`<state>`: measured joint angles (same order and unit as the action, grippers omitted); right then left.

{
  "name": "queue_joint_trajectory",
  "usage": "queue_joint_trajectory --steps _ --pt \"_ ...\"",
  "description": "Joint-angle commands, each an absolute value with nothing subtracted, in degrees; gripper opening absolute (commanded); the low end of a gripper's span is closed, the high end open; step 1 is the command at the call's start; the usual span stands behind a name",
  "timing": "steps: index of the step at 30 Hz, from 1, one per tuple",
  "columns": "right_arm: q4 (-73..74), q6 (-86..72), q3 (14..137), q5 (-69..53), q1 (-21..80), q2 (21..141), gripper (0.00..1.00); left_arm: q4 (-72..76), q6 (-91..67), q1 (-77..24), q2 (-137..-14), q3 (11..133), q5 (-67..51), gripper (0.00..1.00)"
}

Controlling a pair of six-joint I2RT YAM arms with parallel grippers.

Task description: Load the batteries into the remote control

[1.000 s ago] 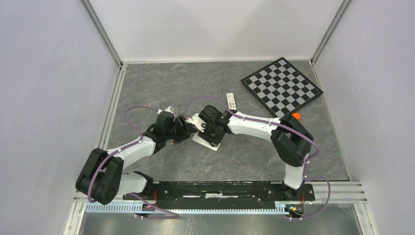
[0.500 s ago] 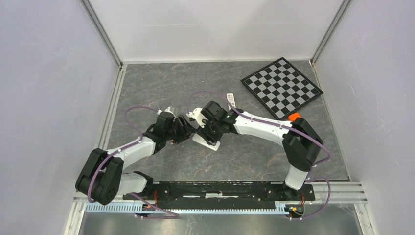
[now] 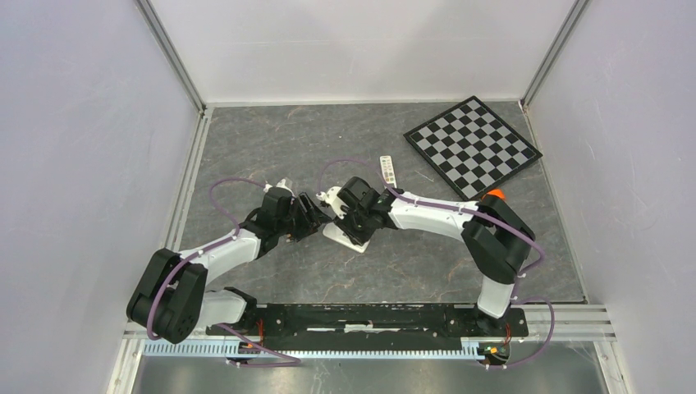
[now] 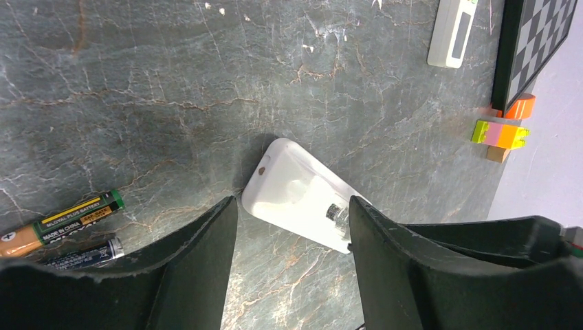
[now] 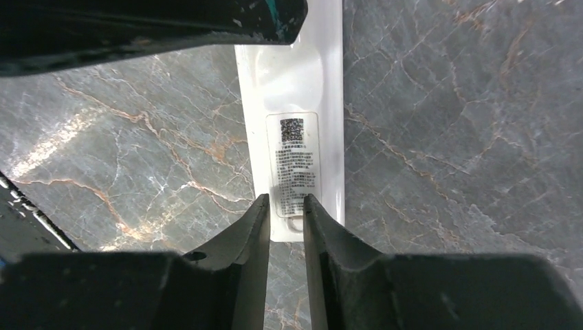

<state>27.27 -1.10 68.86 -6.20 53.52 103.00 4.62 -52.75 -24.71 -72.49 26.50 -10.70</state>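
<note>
The white remote control lies back-up on the stone table between both grippers. In the left wrist view its back with a printed label shows between my left gripper's wide-open, empty jaws. The batteries lie on the table to the left: a gold and green one and a dark one. In the right wrist view my right gripper hovers over the remote's labelled end, jaws a narrow gap apart, nothing between them. From above, the left gripper and right gripper almost meet.
A second small remote lies further back, also in the left wrist view. A chessboard sits at the back right with an orange piece and a pink-yellow block beside it. White walls enclose the table.
My right gripper has stayed over the remote's end and closed a little. The left arm has stayed put.
</note>
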Motion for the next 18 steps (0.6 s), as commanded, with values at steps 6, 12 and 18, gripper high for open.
queue_joint_trajectory --steps 6,12,18 --pt "25.4 -2.7 67.8 -4.7 53.5 105.9 0.26 6.2 -50.0 -24.3 -73.0 26.4 -11.3 0.67" --pt "22.6 -2.8 67.2 -5.6 53.4 101.6 0.27 6.1 -50.3 -24.3 -71.8 26.8 -11.3 0.67" --pt "17.9 -3.0 63.5 -1.3 53.4 95.3 0.73 0.6 -49.4 -24.2 -67.1 28.2 -7.7 0.67"
